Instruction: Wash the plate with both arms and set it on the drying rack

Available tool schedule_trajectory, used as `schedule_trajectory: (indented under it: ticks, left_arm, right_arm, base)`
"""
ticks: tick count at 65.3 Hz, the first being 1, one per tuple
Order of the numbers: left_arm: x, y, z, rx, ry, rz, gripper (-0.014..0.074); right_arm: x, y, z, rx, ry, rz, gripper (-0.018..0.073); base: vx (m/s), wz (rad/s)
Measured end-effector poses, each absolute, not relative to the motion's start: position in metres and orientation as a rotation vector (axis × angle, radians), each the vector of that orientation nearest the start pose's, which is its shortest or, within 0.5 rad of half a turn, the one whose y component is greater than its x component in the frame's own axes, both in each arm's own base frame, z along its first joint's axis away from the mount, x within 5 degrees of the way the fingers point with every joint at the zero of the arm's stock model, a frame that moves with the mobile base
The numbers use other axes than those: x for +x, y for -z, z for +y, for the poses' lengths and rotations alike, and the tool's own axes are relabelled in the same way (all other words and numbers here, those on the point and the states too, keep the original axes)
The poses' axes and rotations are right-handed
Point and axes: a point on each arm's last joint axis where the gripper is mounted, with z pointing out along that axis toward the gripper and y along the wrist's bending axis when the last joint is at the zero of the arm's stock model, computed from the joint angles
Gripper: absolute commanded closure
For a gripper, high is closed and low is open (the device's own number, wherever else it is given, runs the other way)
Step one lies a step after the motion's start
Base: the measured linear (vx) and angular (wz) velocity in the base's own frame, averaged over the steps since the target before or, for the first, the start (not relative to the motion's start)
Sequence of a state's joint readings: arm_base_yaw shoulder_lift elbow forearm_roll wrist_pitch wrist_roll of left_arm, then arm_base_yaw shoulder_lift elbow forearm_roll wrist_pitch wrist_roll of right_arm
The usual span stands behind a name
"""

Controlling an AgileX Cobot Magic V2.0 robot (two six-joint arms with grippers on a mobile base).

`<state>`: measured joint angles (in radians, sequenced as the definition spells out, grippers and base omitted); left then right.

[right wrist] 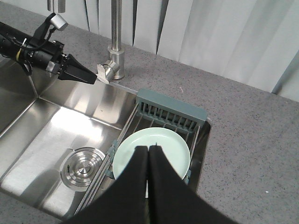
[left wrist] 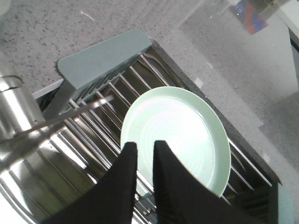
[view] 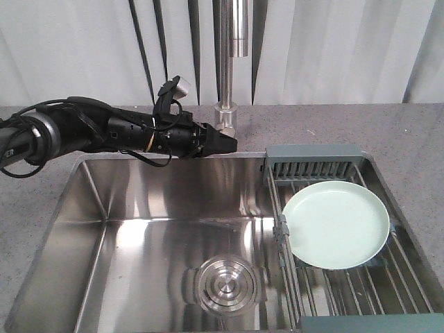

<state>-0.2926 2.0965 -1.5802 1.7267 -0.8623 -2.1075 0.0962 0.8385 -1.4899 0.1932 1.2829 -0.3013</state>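
Note:
The pale mint-green plate [view: 336,223] lies flat on the rods of the drying rack [view: 312,161] over the right end of the sink. It also shows in the left wrist view [left wrist: 187,126] and the right wrist view [right wrist: 173,149]. My left gripper [view: 225,144] hangs over the sink's back edge near the faucet base, well left of the plate. Its fingers [left wrist: 128,158] stand a narrow gap apart with nothing between them. My right gripper [right wrist: 148,148] is high above the plate, shut and empty, and does not show in the front view.
The steel sink [view: 139,229] has a round drain [view: 225,284] at its bottom. The faucet [view: 229,69] stands at the back centre. Grey speckled counter [view: 409,139] surrounds the sink. The rack's slotted end piece [right wrist: 170,112] faces the back wall.

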Motion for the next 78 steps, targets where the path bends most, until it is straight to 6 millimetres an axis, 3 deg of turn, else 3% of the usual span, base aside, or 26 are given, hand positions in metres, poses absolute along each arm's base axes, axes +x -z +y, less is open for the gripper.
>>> schedule_trajectory:
  ticks: [12, 33, 48, 58, 78]
  left_arm:
    - [0.428, -0.215, -0.199, 0.443, 1.266, 2.171, 0.0503]
    - [0.434, -0.215, -0.199, 0.336, 1.271, 2.150, 0.0503]
    - [0.438, -0.202, -0.199, 0.300, 1.266, 2.174, 0.0503]
    - [0.441, -0.204, -0.199, 0.258, 1.274, 2.156, 0.0503]
    - [0.456, -0.218, -0.210, 0.343, 1.309, 2.078, 0.0503]
  right_arm:
    - [0.085, -0.498, 0.025, -0.466, -0.105, 2.049, 0.0566]
    - [0.085, -0.498, 0.025, -0.466, -0.105, 2.049, 0.0566]
    - [0.085, -0.498, 0.025, -0.466, -0.105, 2.049, 0.0566]
    - [0.085, -0.498, 0.025, -0.466, -0.105, 2.049, 0.0566]
    - [0.085, -0.498, 0.025, -0.466, -0.105, 2.049, 0.0566]
  base:
    - [0.00, 0.00]
    - [0.00, 0.00]
    - [0.00, 0.00]
    - [0.00, 0.00]
    - [0.00, 0.00]
